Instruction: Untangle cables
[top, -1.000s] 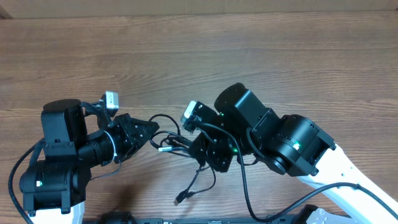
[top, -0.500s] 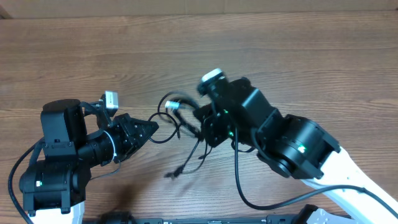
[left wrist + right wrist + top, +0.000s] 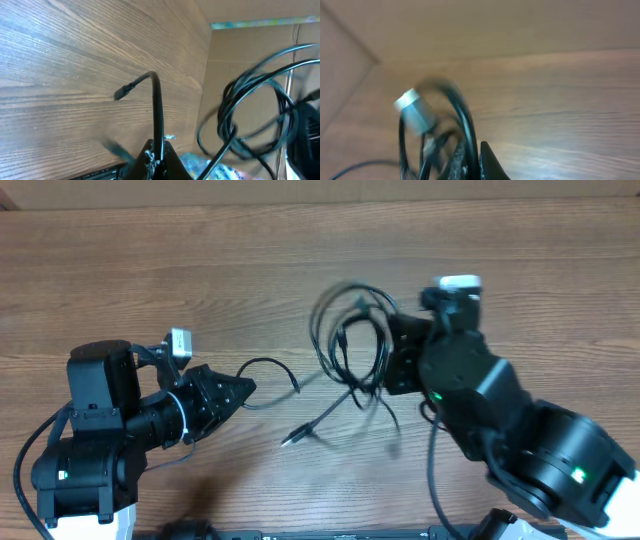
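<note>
Left gripper (image 3: pixel 241 390) is raised at the table's left, jaws pressed together on one thin black cord (image 3: pixel 265 363). Its wrist view shows the cord (image 3: pixel 158 115) rising straight out of the fingertips, then bending over to a small plug (image 3: pixel 122 92) at the free end. Right gripper (image 3: pixel 386 374) is right of centre, likewise clamped tight, pinching the cables (image 3: pixel 345 330). These are several black loops fanned out on the gripper's left and far side over the wooden table (image 3: pixel 150 270), blurred in places. From the right wrist camera, strands (image 3: pixel 464 120) climb out of the closed tips, with a silver plug end (image 3: pixel 410 106) smeared beside them. One loose tail (image 3: pixel 325 415) drops from the loops toward the near edge and ends between the two grippers. The cord's free end lies near the loops but apart from them in the overhead view.
</note>
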Robot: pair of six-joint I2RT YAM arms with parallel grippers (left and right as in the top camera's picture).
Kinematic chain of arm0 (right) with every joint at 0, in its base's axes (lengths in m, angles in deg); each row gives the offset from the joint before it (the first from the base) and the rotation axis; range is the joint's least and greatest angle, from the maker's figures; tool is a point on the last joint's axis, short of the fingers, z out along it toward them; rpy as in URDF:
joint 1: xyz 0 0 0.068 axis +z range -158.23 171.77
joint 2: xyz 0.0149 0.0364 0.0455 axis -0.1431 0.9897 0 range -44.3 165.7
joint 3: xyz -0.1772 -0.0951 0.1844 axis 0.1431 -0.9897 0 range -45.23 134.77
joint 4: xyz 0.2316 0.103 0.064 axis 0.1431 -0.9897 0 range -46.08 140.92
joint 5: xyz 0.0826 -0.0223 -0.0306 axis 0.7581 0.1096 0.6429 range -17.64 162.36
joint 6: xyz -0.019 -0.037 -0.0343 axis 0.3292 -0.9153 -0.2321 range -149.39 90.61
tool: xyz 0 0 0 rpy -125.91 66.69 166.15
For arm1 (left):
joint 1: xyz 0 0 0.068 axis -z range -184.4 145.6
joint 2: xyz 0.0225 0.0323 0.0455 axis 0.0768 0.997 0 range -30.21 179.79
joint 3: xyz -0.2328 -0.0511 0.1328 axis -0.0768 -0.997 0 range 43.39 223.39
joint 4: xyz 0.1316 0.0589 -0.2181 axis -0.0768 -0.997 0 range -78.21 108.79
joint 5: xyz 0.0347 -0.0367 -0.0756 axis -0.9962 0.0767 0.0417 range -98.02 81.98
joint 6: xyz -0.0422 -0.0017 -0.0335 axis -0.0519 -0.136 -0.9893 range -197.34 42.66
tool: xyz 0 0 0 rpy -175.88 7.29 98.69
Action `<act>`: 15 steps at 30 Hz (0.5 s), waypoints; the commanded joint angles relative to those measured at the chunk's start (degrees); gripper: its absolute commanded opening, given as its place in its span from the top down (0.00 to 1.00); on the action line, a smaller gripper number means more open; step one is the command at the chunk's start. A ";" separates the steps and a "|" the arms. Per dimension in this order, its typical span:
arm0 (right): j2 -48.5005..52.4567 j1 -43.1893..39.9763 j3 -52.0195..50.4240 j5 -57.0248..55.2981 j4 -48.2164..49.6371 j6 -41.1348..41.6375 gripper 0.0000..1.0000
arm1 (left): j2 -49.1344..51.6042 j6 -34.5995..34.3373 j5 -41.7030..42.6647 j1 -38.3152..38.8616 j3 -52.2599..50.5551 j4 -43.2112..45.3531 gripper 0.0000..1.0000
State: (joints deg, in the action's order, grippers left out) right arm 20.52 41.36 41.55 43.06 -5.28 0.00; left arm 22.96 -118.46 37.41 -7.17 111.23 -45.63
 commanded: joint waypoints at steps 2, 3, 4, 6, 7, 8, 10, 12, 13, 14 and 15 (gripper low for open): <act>-3.32 -0.15 2.08 -9.66 -0.94 0.98 0.96 | 0.07 2.40 -0.66 -0.22 0.04 -0.48 0.96; -3.67 -0.15 2.08 -9.73 -1.25 0.74 0.96 | 0.07 2.40 -0.81 -0.22 0.04 -0.50 0.96; -4.02 -0.15 2.08 -10.25 -1.70 0.63 0.96 | 0.07 2.40 -0.85 -0.22 0.04 -0.57 0.96; -4.46 -0.15 2.08 -11.91 -2.47 0.63 0.96 | 0.07 2.40 -0.83 -0.22 0.04 -0.81 0.96; -4.59 -0.15 2.08 -12.76 -2.86 0.63 0.96 | 0.07 2.40 -0.85 -0.22 0.04 -0.98 0.96; -4.72 -0.15 2.08 -13.22 -3.17 0.61 0.96 | 0.07 2.47 -0.87 -0.22 0.04 -1.20 0.95; -4.79 -0.15 2.08 -14.16 -3.80 0.63 0.96 | 0.07 2.84 -0.98 -0.22 0.04 -1.55 0.96; -4.76 -0.15 2.08 -15.82 -4.24 0.63 0.96 | 0.07 3.76 -1.03 -0.22 0.04 -1.62 0.96; -4.79 -0.15 2.08 -17.31 -4.39 0.61 0.96 | 0.07 3.89 -1.05 -0.22 0.04 -1.66 0.96; -4.79 -0.15 2.08 -19.21 -4.59 0.59 0.96 | 0.07 3.89 -1.05 -0.22 0.04 -1.75 0.96; -4.79 -0.15 2.08 -21.51 -4.79 0.61 0.96 | 0.07 3.89 -1.05 -0.22 0.04 -1.77 0.96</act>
State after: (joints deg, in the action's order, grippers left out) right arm 16.71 41.38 41.55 30.34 -10.16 0.41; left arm 22.96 -116.65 37.19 -7.17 111.23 -47.10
